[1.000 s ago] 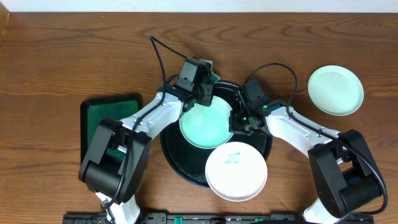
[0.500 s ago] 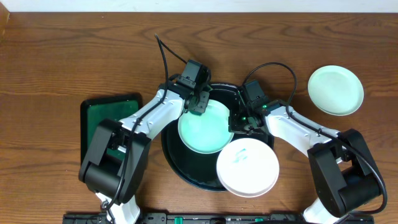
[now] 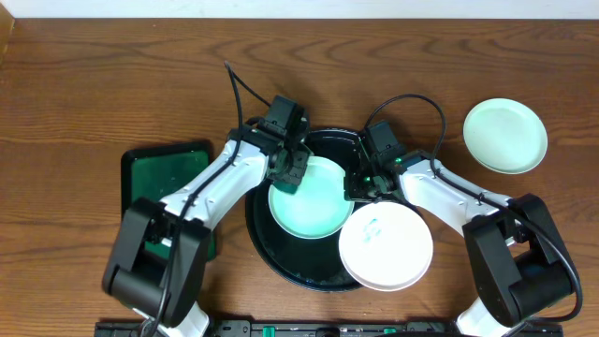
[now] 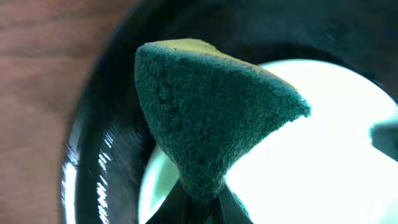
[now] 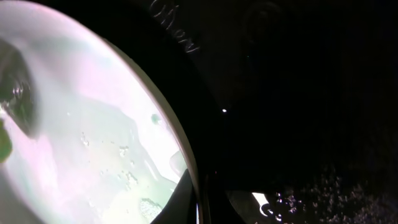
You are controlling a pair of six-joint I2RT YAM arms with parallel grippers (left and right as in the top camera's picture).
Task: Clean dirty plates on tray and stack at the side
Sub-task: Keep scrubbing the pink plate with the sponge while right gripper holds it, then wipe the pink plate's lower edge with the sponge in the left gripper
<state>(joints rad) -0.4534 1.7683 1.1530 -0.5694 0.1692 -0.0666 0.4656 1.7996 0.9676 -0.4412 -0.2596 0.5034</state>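
Note:
The black tray (image 3: 271, 257) sits at table centre. A mint-green plate (image 3: 314, 201) lies in it. My left gripper (image 3: 288, 171) is shut on a dark green sponge (image 4: 205, 112), held at the plate's (image 4: 323, 149) upper-left rim. My right gripper (image 3: 358, 184) is shut on the plate's right rim (image 5: 186, 155); wet smears show on the plate in the right wrist view. A white plate (image 3: 386, 246) with a small green smear rests over the tray's lower-right rim. A second mint-green plate (image 3: 505, 136) lies on the table at the far right.
A rectangular dark green tray (image 3: 154, 183) lies at the left, partly under my left arm. A black cable (image 3: 245, 89) loops above the left arm. The wood table (image 3: 94, 84) extends all around.
The white plate has slid right, further off the tray's rim. My left gripper with the sponge has moved down-left along the mint plate's upper-left edge. The right gripper has held still.

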